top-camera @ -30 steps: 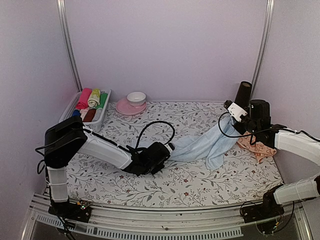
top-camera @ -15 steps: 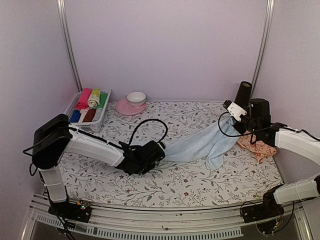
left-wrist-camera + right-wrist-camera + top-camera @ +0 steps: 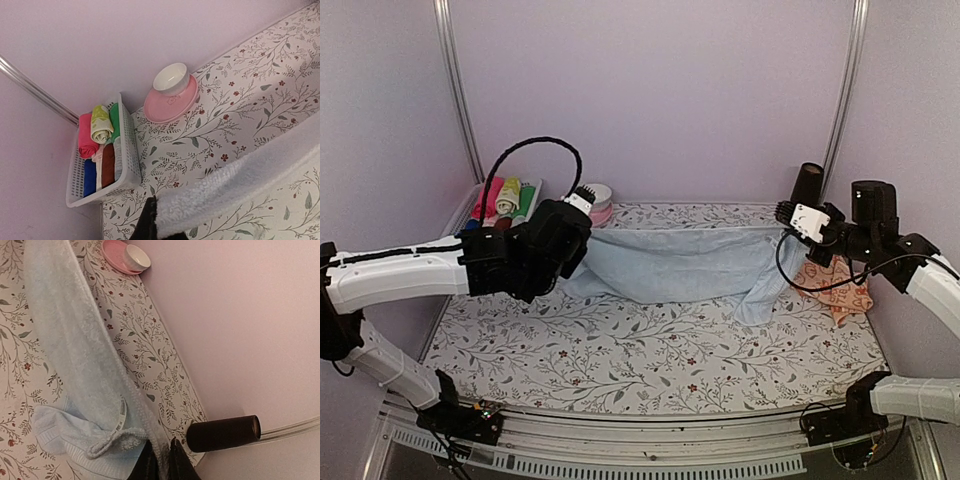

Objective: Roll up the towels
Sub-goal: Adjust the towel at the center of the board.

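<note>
The pale blue towel (image 3: 680, 262) hangs stretched in the air between both grippers, above the floral sheet. My left gripper (image 3: 578, 232) is shut on its left corner; in the left wrist view the towel (image 3: 240, 185) runs right from my gripper (image 3: 155, 222). My right gripper (image 3: 786, 238) is shut on its right corner; in the right wrist view the towel (image 3: 75, 350) hangs from my gripper (image 3: 162, 457), a white label showing. The peach-orange towel (image 3: 835, 290) lies crumpled at the right, partly behind the right arm.
A white basket (image 3: 515, 245) of rolled cloths stands at the back left, also in the left wrist view (image 3: 127, 167). A pink plate with a white bowl (image 3: 171, 90) sits beside it. A dark cylinder (image 3: 807, 184) stands at the back right.
My left gripper has lifted the blue towel's left corner off the sheet and carried it up and to the left. The towel now hangs spread between both grippers. The right gripper rose slightly.
</note>
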You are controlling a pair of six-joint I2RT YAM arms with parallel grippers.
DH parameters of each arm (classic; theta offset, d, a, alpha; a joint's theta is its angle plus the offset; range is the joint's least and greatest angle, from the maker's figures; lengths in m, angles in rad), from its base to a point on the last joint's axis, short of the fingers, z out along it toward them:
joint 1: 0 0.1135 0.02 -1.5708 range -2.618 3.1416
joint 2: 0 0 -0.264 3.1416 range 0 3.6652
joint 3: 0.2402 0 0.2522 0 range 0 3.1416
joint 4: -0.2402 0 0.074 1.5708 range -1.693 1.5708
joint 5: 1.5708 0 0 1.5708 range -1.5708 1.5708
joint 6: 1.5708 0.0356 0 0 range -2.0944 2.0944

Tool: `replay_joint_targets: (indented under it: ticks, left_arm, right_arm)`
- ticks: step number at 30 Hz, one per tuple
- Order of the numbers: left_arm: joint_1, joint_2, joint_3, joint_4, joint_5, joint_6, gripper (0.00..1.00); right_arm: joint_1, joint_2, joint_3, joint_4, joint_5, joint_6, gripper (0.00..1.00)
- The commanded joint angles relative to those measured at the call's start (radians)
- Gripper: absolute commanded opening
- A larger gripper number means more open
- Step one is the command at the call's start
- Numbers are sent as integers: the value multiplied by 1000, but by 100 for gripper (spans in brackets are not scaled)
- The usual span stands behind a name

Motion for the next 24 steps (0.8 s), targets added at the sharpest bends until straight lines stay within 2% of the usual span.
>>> replay_joint_targets:
  ticks: [1,4,7,12,14,15,19,24]
  left_arm:
    - [7,-64,-34,-90,-50,-49,0]
    - [3,-61,-70,-86,24,-98,0]
    - [-8,16,-101,-71,66,-138,0]
    - [-3,154,-109,-58,96,-187,0]
    - [11,186,-108,-34,127,-188,0]
    - [19,197,-109,-18,141,-184,0]
    - [55,217,-117,27,176,-176,0]
    - [107,207,-152,85,243,-166,0]
  right_arm:
    - [2,-13,-36,-183,-168,-167,15]
    - [1,26,-37,-169,-183,-169,18]
    - [2,96,-52,-98,-136,-124,18]
    - [8,279,-75,173,153,20,18]
    - [10,359,-12,110,186,93,21]
    - [13,376,10,54,155,117,26]
    - [49,295,-48,-40,9,87,44]
    - [50,74,-250,-60,-53,-86,48]
